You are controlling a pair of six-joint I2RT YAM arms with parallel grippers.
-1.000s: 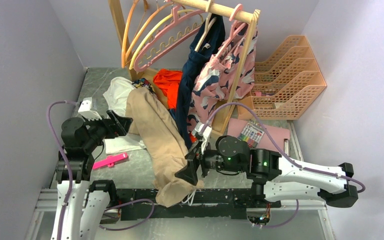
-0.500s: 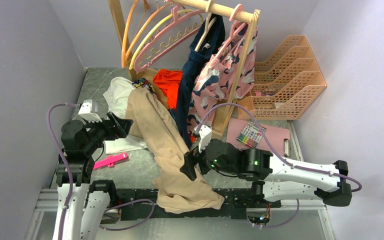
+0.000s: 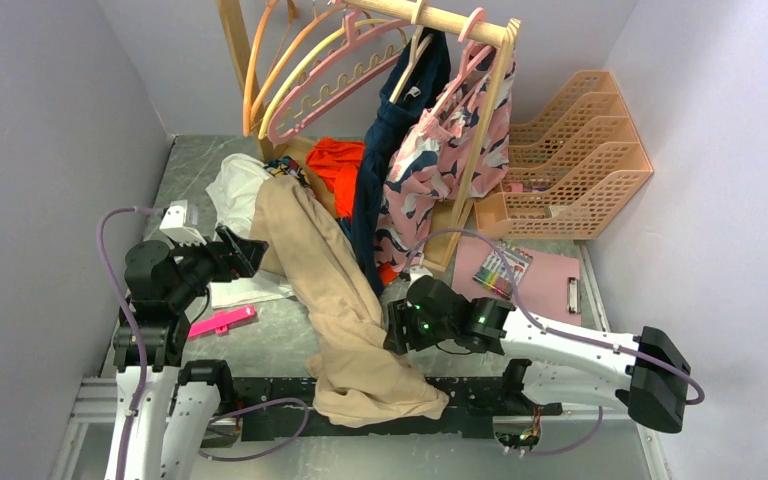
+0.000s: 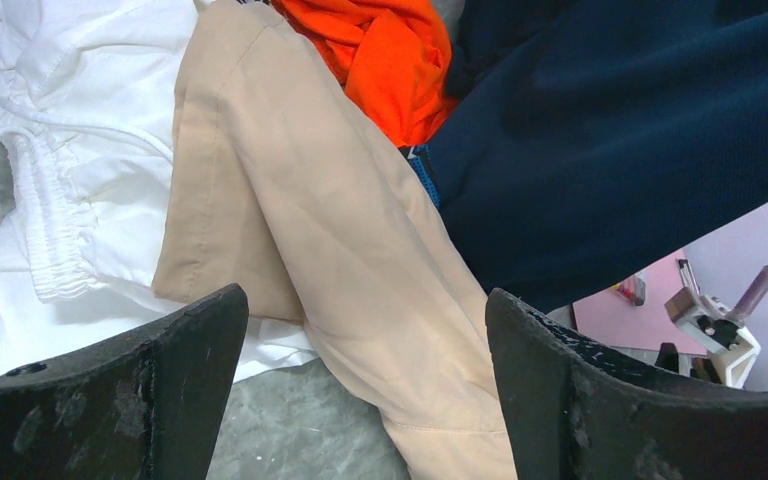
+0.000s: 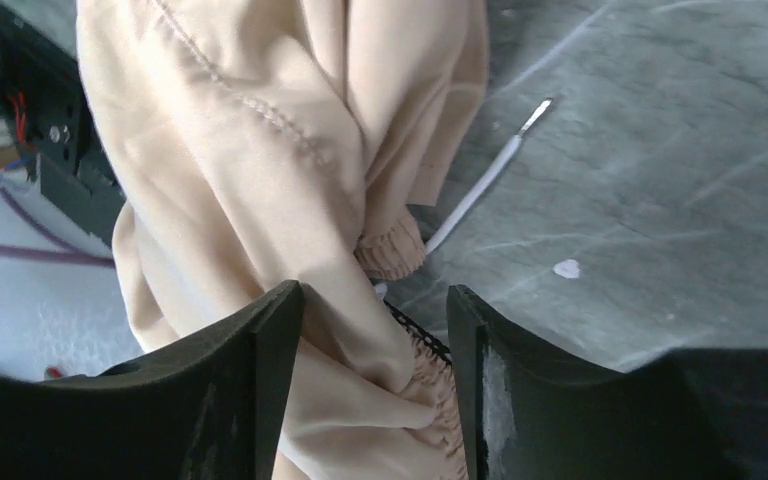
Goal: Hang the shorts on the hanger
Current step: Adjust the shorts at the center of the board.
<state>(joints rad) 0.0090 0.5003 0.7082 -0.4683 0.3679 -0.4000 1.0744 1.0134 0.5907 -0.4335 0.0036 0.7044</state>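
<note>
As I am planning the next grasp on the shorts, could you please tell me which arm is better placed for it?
Right. The right gripper has its jaws on either side of the gathered waistband of the shorts. The left gripper hangs open above a leg end.

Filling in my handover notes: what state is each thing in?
Shorts: lying across the table, not on any hanger.
Pink hanger: on the rail, bare.
Left claw: open, empty.
Right claw: open, straddling the shorts' waistband.
Navy garment: hanging on the rail.

Wide left gripper (image 4: 363, 300), narrower right gripper (image 5: 372, 295)
</note>
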